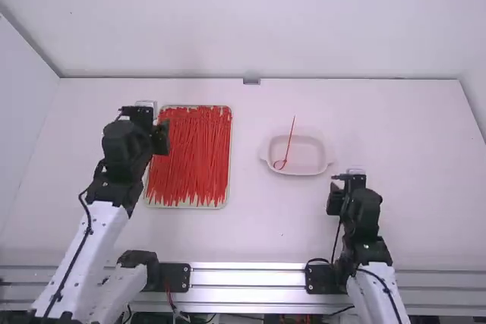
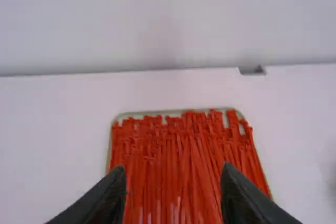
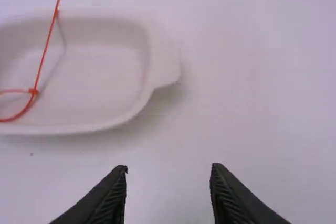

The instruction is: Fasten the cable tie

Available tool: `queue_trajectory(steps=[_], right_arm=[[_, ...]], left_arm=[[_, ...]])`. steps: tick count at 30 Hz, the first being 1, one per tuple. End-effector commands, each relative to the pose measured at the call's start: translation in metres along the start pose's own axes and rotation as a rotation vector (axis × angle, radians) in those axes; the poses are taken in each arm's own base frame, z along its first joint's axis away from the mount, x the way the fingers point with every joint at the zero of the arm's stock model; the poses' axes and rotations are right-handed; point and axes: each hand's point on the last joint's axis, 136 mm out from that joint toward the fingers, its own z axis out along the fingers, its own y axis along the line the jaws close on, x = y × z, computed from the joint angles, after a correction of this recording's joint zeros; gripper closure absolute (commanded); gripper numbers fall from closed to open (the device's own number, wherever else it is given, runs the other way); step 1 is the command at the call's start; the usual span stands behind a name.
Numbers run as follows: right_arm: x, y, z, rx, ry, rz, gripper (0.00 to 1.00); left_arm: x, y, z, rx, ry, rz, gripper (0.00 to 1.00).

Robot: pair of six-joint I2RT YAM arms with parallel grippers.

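Several loose red cable ties (image 1: 190, 155) (image 2: 181, 161) lie packed side by side on a flat tan tray (image 1: 225, 204) (image 2: 119, 116) left of the table's middle. My left gripper (image 1: 156, 139) (image 2: 172, 195) hovers over the tray's left side, open, nothing between its fingers. A single red cable tie (image 1: 285, 148) (image 3: 39, 69), fastened into a small loop, lies in the white dish (image 1: 311, 155) (image 3: 142, 85), its tail sticking out over the far rim. My right gripper (image 1: 347, 181) (image 3: 168, 192) stands open over bare table just near and right of the dish.
A small grey bracket (image 1: 251, 79) (image 2: 251, 70) sits at the table's far edge against the white back wall. White walls close in the table at left and right. An aluminium rail (image 1: 243, 275) runs along the near edge between the arm bases.
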Motion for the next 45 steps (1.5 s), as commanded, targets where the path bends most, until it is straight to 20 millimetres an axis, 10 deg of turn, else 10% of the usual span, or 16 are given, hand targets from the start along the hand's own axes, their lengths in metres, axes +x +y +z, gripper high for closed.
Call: queue_trajectory(steps=[1, 19, 31, 45], right_arm=[[0.004, 0.000, 0.000, -0.001, -0.023, -0.001, 0.64], [-0.062, 0.001, -0.031, -0.001, -0.344, -0.006, 0.97], [-0.087, 0.001, -0.051, -0.001, -0.483, -0.008, 1.00], [-0.089, 0.001, -0.053, -0.001, -0.495, -0.008, 1.00]], left_arm=[[0.010, 0.006, -0.010, -0.034, -0.013, 0.000, 0.60], [0.109, 0.005, -0.038, -0.034, -0.013, 0.000, 0.99], [0.162, 0.005, -0.038, -0.034, -0.013, 0.000, 1.00], [0.129, 0.005, -0.050, -0.034, -0.175, 0.003, 1.00]])
